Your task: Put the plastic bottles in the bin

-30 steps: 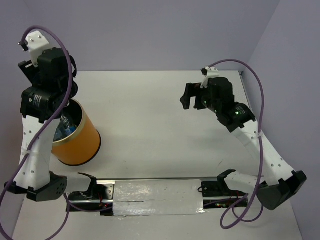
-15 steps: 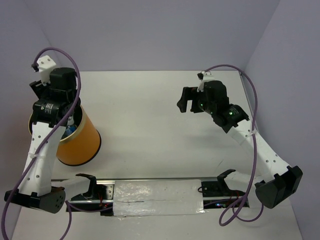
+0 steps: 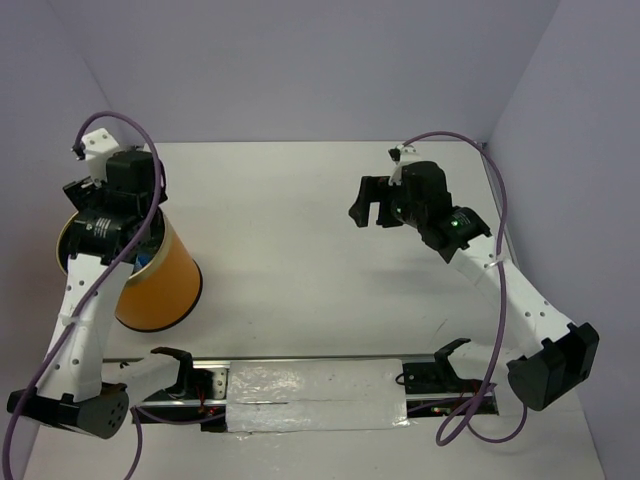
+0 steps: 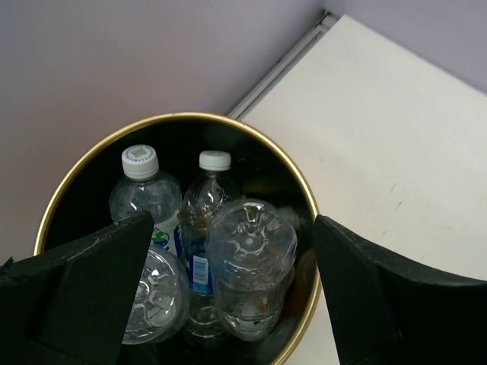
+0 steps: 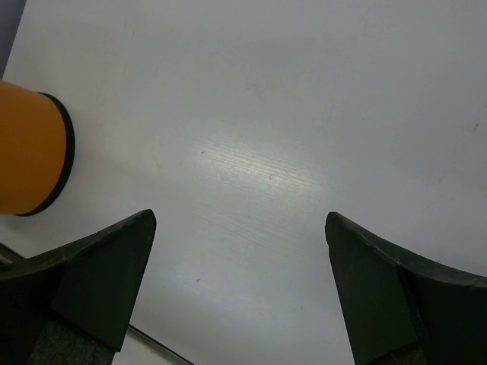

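Observation:
The bin point(image 4: 297, 179) has a gold rim and black inside, and I look straight down into it in the left wrist view. Several clear plastic bottles stand in it: two white-capped ones point(image 4: 141, 190) point(image 4: 207, 199) and two bottom-up ones point(image 4: 251, 266) point(image 4: 156, 296). My left gripper point(image 4: 232, 220) hangs open above them, its fingers point(image 4: 84, 289) apart from every bottle. In the top view the bin's orange wall point(image 3: 160, 285) shows under my left wrist point(image 3: 120, 195). My right gripper point(image 3: 362, 203) point(image 5: 240, 217) hovers open over bare table, right of centre, holding nothing.
The white table point(image 3: 290, 240) is closed in by purple walls at the back and both sides. The bin point(image 5: 27, 148) stands hard against the left wall seam point(image 4: 281, 68). A black rail with silver tape point(image 3: 315, 395) runs along the near edge between the arm bases.
My left wrist has dropped and shifted right over the bin's mouth. The right gripper has drifted a little to the left.

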